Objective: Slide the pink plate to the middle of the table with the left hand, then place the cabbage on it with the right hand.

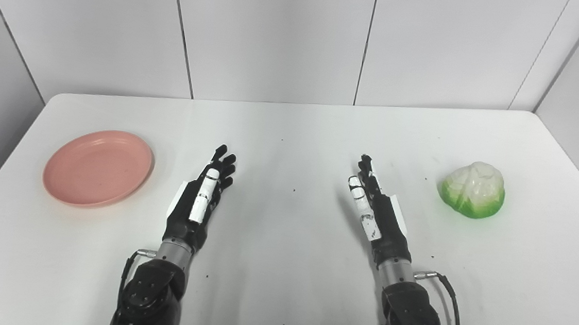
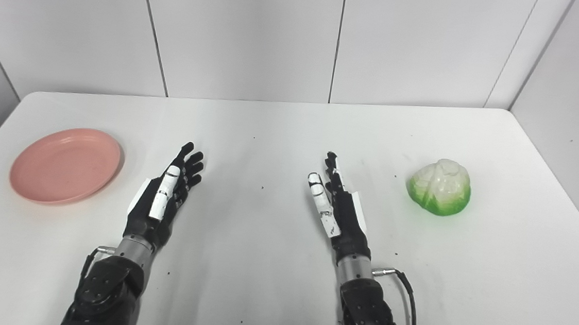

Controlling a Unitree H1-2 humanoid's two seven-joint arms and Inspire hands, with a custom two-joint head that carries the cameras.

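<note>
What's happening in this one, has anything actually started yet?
Nothing is being handled yet. The left robot hand and right robot hand both hover open over the middle of the white table, holding nothing. The pink plate sits empty near the table's left side, apart from the left hand. The cabbage lies near the right side, untouched. The plate has not been slid to the middle.

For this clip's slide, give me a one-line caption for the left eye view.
Both hands open over the white table: left hand beside the empty pink plate, right hand short of the cabbage.
</note>
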